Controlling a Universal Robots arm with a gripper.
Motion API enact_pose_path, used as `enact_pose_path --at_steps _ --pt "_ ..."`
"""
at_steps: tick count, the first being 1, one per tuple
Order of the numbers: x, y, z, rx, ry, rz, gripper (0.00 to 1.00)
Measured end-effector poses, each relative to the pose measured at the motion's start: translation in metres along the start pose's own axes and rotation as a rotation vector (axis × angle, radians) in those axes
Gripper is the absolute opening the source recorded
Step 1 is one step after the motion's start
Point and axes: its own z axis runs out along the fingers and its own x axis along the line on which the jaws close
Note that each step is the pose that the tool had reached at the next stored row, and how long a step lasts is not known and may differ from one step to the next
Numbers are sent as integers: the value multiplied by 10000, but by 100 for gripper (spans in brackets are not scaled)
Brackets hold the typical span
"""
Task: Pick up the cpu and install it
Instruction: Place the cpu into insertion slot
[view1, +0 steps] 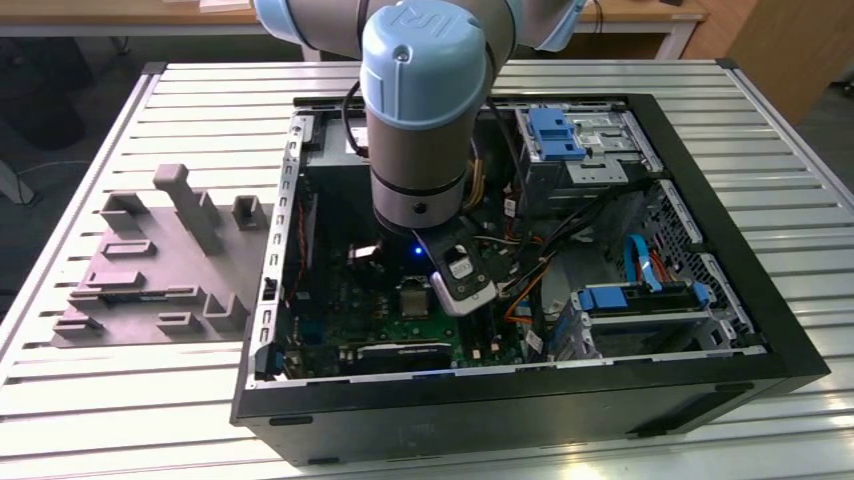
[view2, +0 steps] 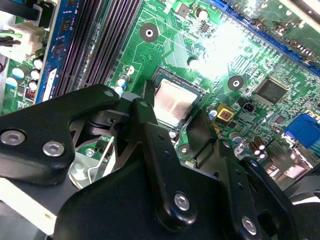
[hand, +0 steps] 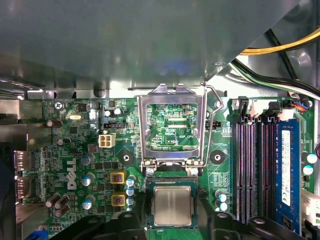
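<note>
Cpu (hand: 172, 205) lies flat in socket (hand: 149, 186), toward case's near side, exterior view's left. Load plate (hand: 142, 130) hinged open beside it. Gripper (view2: 175, 117) straddles cpu, spread wider than it, holding nothing. Good seating likely needs chip level, edges square, no sideways nudge.

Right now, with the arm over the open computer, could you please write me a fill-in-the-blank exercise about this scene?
1. The chip lies in its socket on the ____ circuit board.
2. The metal frame of the socket is ____, not closed.
3. The gripper hangs over the chip inside the ____ computer case.
Missing words: green; open; black.
</note>
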Motion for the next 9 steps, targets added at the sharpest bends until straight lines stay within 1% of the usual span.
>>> enact_pose_path --at_steps 1,6,7,8,9 --pt "0 0 0 -2 -1 0 53" --pt "1 0 -65 -1 0 0 53" --pt "1 0 -81 1 1 0 51" --pt "2 0 -98 1 2 0 45" --pt "2 0 -111 0 3 1 45"
